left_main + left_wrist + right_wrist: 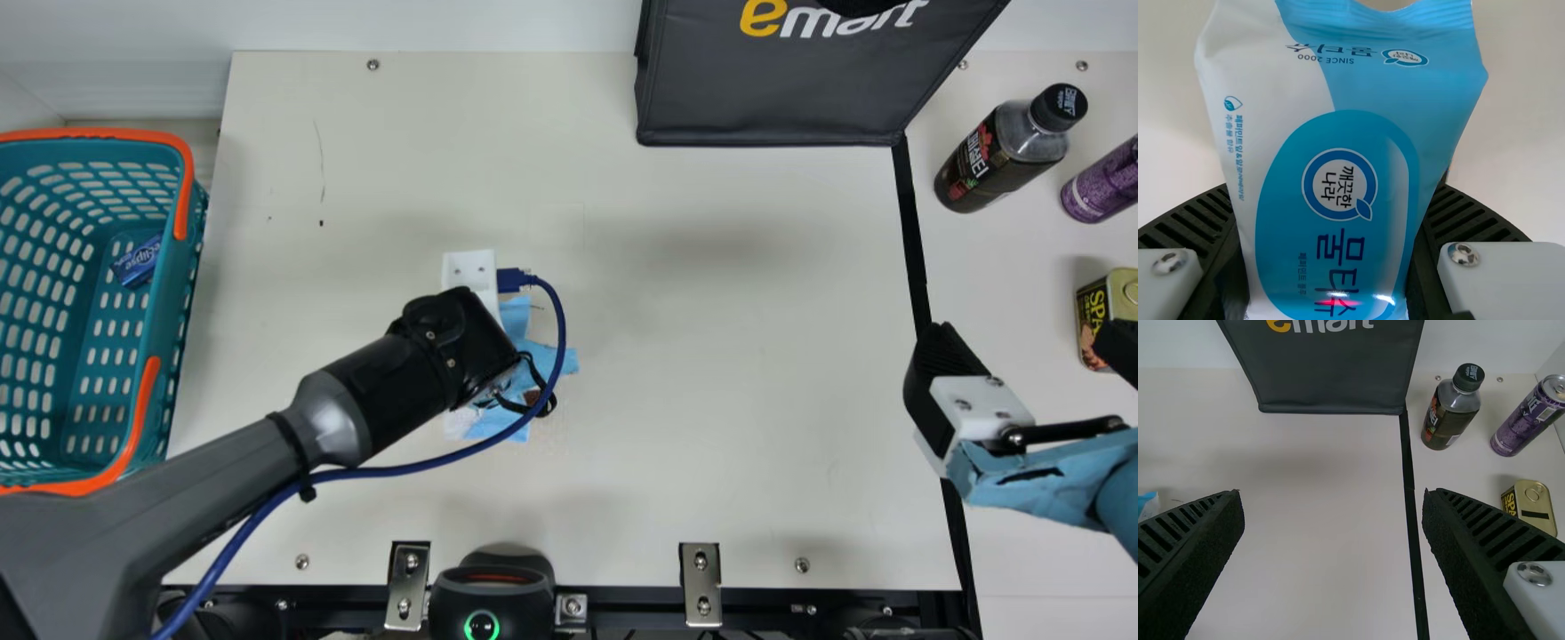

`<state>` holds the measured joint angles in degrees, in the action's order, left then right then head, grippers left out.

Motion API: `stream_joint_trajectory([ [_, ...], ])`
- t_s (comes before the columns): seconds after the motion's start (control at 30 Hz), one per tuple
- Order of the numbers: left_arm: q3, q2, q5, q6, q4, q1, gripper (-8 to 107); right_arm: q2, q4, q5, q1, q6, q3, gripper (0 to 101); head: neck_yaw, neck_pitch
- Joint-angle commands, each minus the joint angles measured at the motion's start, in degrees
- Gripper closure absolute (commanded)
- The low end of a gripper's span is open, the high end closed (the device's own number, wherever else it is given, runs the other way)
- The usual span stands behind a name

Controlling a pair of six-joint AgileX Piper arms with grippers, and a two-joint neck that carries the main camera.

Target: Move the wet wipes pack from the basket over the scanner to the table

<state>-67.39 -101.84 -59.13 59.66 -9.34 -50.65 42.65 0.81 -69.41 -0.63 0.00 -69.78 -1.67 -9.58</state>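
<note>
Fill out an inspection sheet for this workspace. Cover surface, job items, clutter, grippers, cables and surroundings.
Surface: cream table has thin scratches and a small dark mark toward the basket side.
Job's things: wet wipes pack held upright or tilted, cannot tell which; basket at the main view's left; scanner at the near edge, green ring lit.
Clutter: bottle, purple can and tin beyond the black strip; small blue packet in the basket.
Grippers: left gripper has its jaws on the pack; right gripper open.
Cables: blue cable loops out beside the left gripper.
Surroundings: dark bag at the far edge, white wall behind.
</note>
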Motion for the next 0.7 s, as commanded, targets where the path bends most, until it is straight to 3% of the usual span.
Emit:
stream_joint_trajectory([
  [0.0, -0.07, 0.08, -0.24, 0.80, -1.34, -0.32, 107, 0.00, 0.00, 0.00, 0.00, 0.00, 0.00, 6, 0.09, 1.66],
  [0.4, 0.07, 0.34, -0.88, 3.62, -4.69, -1.46, 107, 0.00, 0.00, -0.05, 0.00, 0.00, 0.00, 6, 0.09, 1.66],
  [0.67, -1.29, 0.11, 0.81, 2.32, -1.42, -0.54, 107, 0.00, 0.00, -0.05, 0.00, 0.00, 0.00, 6, 0.09, 1.66],
])
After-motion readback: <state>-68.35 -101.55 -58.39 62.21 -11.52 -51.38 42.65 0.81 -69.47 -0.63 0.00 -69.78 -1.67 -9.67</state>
